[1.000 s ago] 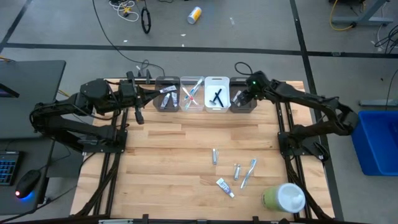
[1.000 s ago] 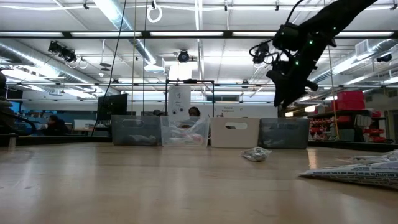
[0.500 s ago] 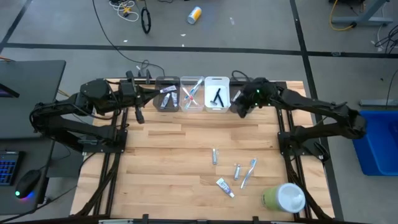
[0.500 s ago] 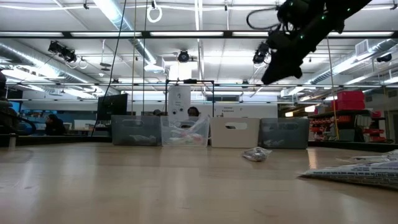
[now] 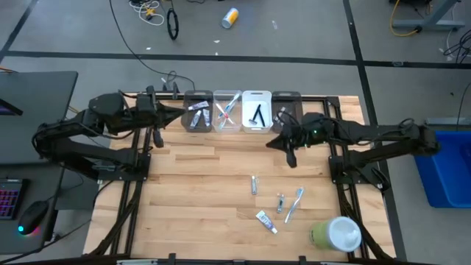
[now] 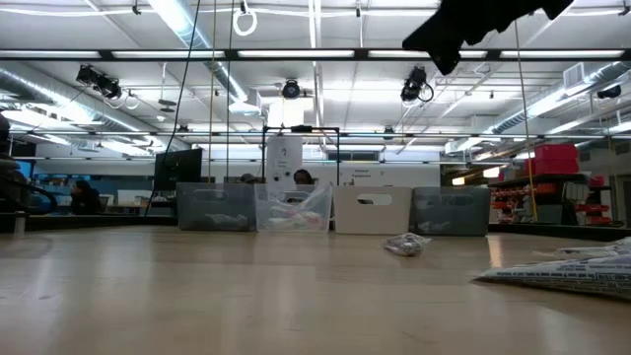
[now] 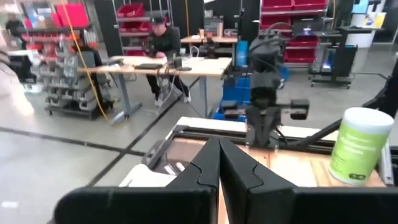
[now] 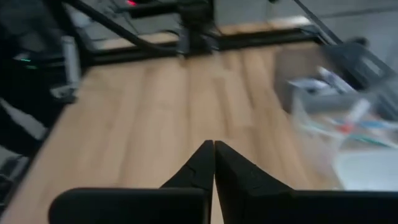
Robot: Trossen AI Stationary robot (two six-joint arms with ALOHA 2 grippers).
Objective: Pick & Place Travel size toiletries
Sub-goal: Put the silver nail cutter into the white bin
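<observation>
Travel size toiletries lie loose on the wooden table at the near right: a small grey tube (image 5: pixel 254 184), another small tube (image 5: pixel 280 201), a pale toothbrush (image 5: pixel 296 202) and a white-blue toothpaste tube (image 5: pixel 266 221). More lie in four bins along the far edge: grey tubes (image 5: pixel 196 114), toothbrushes (image 5: pixel 227 110), black razors (image 5: pixel 257 115). My right gripper (image 5: pixel 271 142) is shut and holds nothing. It hangs high over the table just in front of the bins, and its fingertips (image 8: pixel 213 147) meet. My left gripper (image 7: pixel 219 146), also shut and holding nothing, waits at the far left (image 5: pixel 171 115).
A large green-and-white round container (image 5: pixel 335 234) stands at the near right corner. The rightmost dark bin (image 5: pixel 287 109) sits at the far edge behind my right gripper. Bare wood (image 5: pixel 191 191) spreads over the table's left and middle. People sit at desks beyond the table.
My right gripper has risen from above the rightmost bin and drawn back toward the table's near edge, tipping from pointing down to pointing level toward the left. In the low view it has climbed to the picture's top. The toiletries have not moved.
</observation>
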